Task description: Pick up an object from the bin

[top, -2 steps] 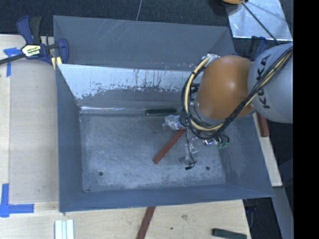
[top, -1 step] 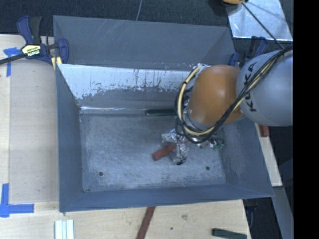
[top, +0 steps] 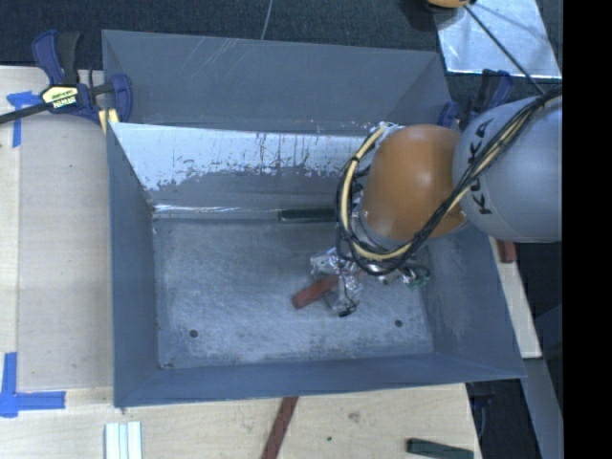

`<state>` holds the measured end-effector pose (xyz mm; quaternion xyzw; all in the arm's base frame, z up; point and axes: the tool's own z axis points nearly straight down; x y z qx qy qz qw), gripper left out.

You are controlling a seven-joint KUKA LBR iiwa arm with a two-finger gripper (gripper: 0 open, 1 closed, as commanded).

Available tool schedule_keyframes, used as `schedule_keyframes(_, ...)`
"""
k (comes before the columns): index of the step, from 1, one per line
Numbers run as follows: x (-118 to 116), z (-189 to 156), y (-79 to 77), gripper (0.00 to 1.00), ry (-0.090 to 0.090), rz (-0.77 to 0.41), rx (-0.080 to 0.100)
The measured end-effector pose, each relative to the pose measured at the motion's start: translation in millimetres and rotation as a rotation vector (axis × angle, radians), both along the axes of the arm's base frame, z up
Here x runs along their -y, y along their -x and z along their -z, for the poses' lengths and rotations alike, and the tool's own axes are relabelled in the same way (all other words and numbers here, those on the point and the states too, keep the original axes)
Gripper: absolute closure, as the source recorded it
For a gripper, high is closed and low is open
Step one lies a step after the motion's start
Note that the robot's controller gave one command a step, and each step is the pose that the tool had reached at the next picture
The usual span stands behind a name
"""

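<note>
**Hanging low by a reddish-brown piece: the pick was not yet made**

You had the hand (top: 344, 295) down near the floor of the bin (top: 201, 285), a little right of the middle, under the arm's orange cover (top: 411, 185). Judging by how things lay, the task was at its early part: the hand was down among the things, but nothing was lifted, and the grasp and the raise were both left to do.

The thing nearest to the hand was a short reddish-brown piece (top: 310, 297), lying flat on the bin floor and slanting up toward the hand. Its right end met the tip of the hand, or lay just beside it; you could not tell which from this angle. You also could not tell whether the hand was apart or together, as the wrist and cables hid much of it, so no hold on the piece could be claimed.

A thin black stick (top: 308, 215) lay along the foot of the back wall, well apart from the hand.
</note>
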<state>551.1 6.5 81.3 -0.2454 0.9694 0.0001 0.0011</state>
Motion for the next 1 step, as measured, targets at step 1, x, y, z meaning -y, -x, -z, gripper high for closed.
schedule_keyframes(1,5.5,-138.1,-3.3,1.0,0.0,0.019,0.002)
